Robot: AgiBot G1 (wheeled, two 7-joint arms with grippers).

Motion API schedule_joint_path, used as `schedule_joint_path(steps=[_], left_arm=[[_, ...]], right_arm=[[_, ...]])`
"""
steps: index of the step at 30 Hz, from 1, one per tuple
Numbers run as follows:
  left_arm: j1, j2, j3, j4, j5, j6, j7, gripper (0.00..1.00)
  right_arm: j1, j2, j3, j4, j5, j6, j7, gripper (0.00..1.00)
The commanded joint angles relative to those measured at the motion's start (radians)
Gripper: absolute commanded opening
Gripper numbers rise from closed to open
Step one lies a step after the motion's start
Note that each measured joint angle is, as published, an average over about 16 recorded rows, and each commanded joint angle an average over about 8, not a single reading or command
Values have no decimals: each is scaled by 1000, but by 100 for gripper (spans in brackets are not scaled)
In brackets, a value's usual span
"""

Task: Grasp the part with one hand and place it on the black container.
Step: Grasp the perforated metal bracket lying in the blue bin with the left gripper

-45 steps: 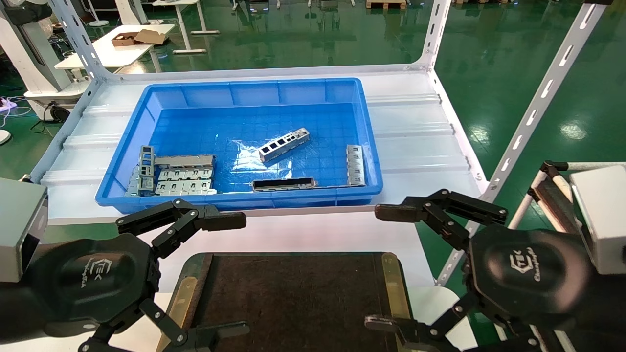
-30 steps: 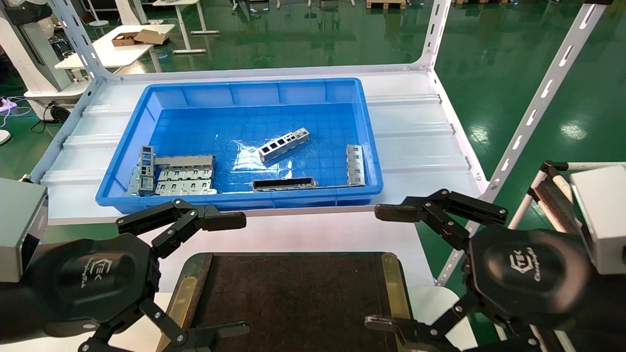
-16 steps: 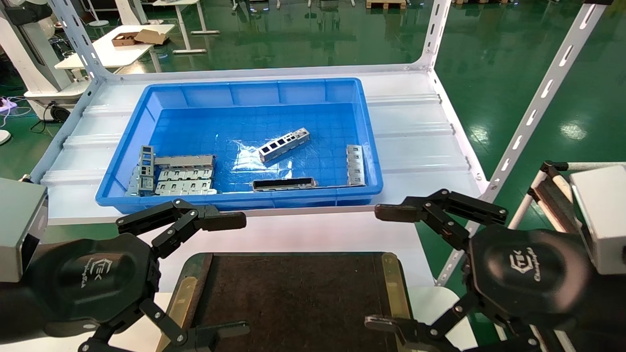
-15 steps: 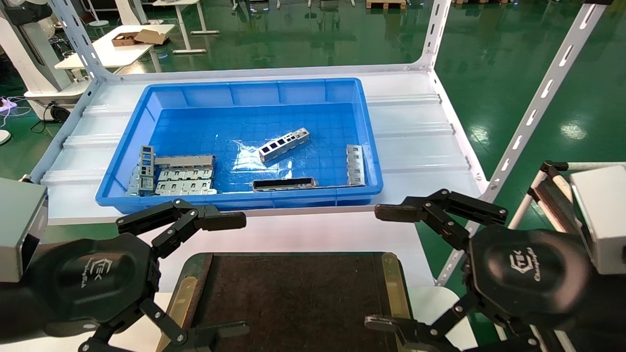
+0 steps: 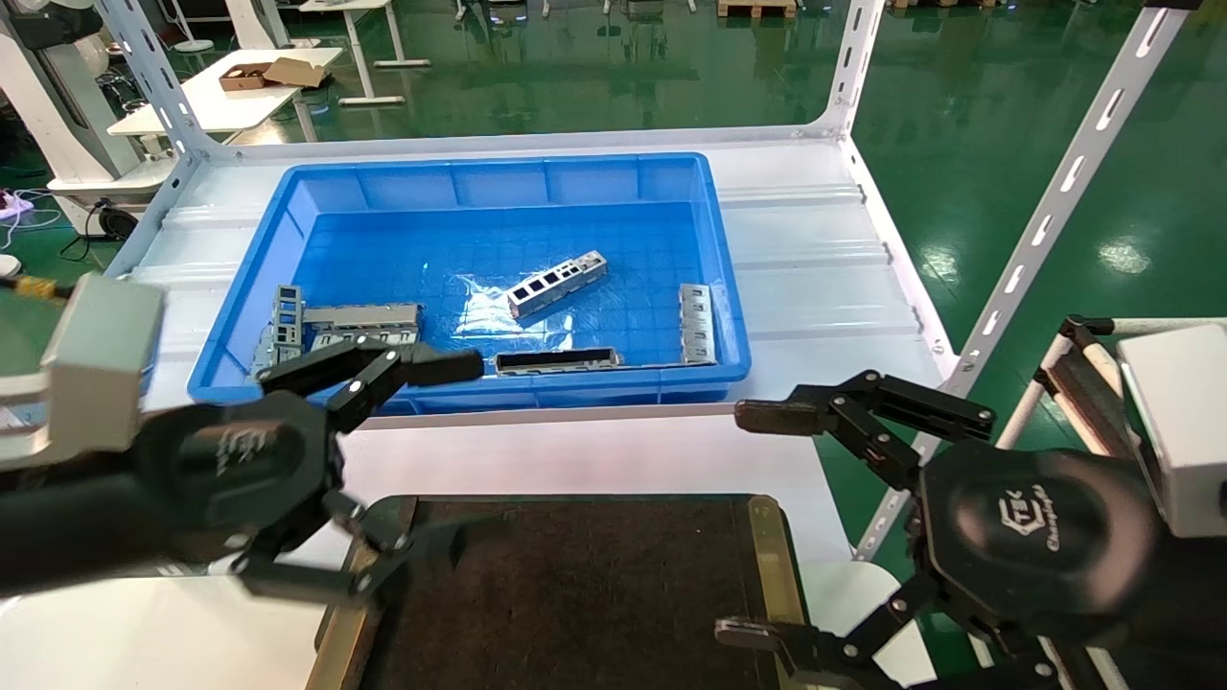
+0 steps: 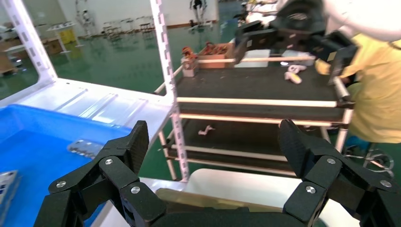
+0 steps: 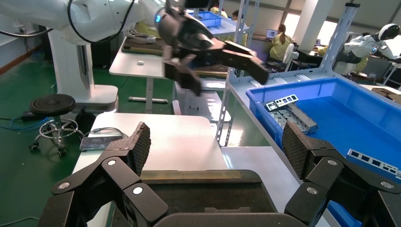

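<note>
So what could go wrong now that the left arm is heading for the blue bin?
The part lies at an angle mid-bin, so the open left gripper may need to turn to close on it squarely. Several similar metal pieces sit along the bin's near side, and it might grab one of those instead. The blue bin's raised near wall stands between gripper and part, so a low approach could clip it.

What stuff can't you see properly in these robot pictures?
- Grey plates in the blue bin, head view: the left pincer covers their near edges.
- Black container, head view: near end cut off by the picture's edge.
- Left pincer's lower finger, head view: blurred.
- Part: partly outside the left wrist view.
</note>
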State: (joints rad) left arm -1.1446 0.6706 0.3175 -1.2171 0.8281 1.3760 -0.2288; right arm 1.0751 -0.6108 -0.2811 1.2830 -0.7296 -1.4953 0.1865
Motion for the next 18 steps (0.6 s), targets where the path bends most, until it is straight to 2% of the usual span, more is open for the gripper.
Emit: schedule_joint_path(steps=[1,8,18], left_arm=[[-14,11,8,12,18,-13,-7,100],[-101,111,50,167,116,-80,36,100],[-256,288,100,474,234,-167,165,100]], right_arm=[[0,0,0,0,0,0,0,100],[0,0,-1,0,0,0,0,100],[0,1,-1,0,1,1,-1,100]])
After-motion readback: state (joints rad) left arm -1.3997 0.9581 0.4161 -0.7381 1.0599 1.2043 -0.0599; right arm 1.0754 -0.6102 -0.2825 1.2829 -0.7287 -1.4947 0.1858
